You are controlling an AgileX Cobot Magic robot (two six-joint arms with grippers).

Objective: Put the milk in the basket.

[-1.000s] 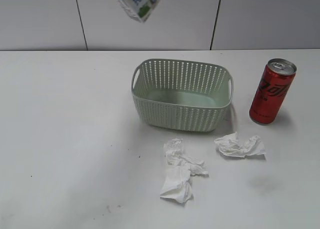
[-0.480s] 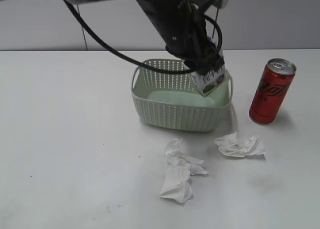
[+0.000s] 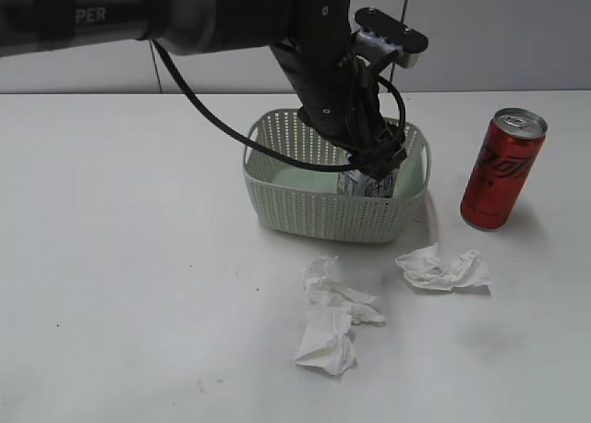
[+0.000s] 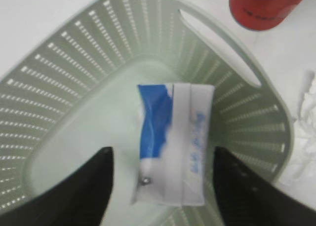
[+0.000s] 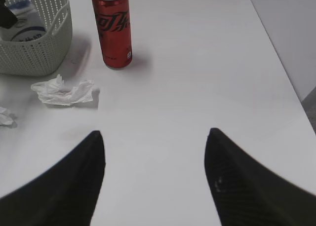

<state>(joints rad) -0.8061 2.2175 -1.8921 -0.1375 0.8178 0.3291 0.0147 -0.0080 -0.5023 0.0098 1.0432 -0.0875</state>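
Note:
The milk (image 3: 369,184), a white carton with a blue corner, stands inside the pale green basket (image 3: 314,211) at its right end. My left gripper (image 3: 374,161) reaches down into the basket over the carton. In the left wrist view the milk (image 4: 173,147) sits on the basket (image 4: 74,53) floor between my open fingers, with a clear gap on the left side. My right gripper (image 5: 155,137) is open and empty above bare table. From there the basket (image 5: 34,58) and the milk (image 5: 24,31) show at the far left.
A red can (image 3: 499,169) stands right of the basket, also in the right wrist view (image 5: 112,28). Crumpled white tissues lie in front of the basket: one at the right (image 3: 443,268), a larger pile in the middle (image 3: 331,321).
My left arm came in from the top holding the milk, lowered it into the basket's right end, and its jaws now stand apart from the carton.

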